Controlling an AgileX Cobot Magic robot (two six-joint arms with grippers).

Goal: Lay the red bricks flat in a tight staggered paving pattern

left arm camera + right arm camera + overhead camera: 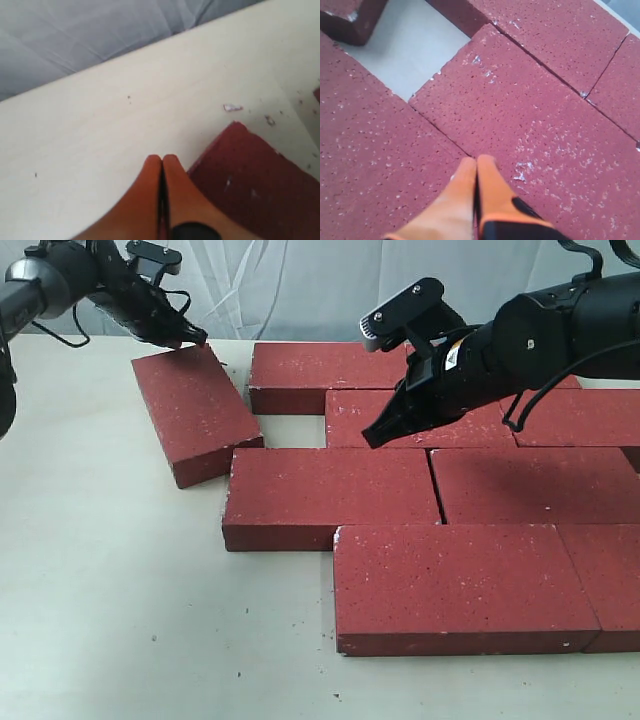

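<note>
Several dark-red bricks lie flat on the pale table in staggered rows. One loose brick (196, 411) sits skewed at the left, apart from the row; its corner (250, 185) shows in the left wrist view. My left gripper (197, 339) (161, 159) is shut and empty, its tips at that brick's far corner. My right gripper (374, 437) (477, 161) is shut with nothing in it, its tips over the second-row brick (400, 418) (530, 125), beside the seam to the third-row brick (330, 495) (375, 165).
A bare gap of table (290, 430) (412, 50) lies between the skewed brick and the second row. Front bricks (460, 585) reach near the table's front. Grey cloth (300, 285) hangs behind. Small chips (232, 107) lie on the table.
</note>
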